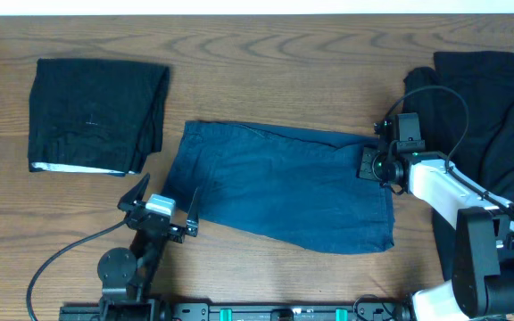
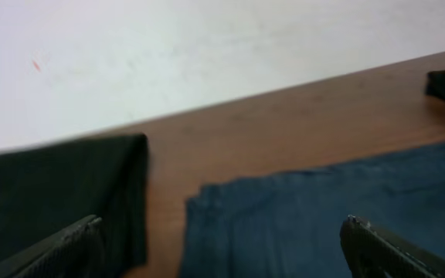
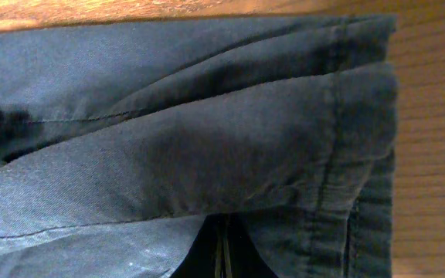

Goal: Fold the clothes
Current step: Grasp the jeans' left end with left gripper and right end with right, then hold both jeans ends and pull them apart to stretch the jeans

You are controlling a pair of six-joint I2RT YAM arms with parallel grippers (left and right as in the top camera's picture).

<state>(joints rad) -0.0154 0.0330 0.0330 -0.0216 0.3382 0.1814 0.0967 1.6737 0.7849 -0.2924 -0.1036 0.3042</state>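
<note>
Two grippers flank the blue shorts (image 1: 284,192), spread flat in the middle of the table (image 1: 266,80). The right gripper (image 1: 370,163) is pinched tight on their far right corner, and the left gripper (image 1: 166,192) gapes wide, holding nothing, at their near left edge. A folded black garment (image 1: 92,116) lies far left, and more black clothes (image 1: 498,98) are heaped far right.

A brown wooden tabletop (image 1: 266,53) is filling nearly the whole overhead view, its wavy grain running mostly side to side. A plain white wall (image 2: 168,54) is rising right behind its far edge. Soft, even light is falling across the wood, casting only faint shadows.
</note>
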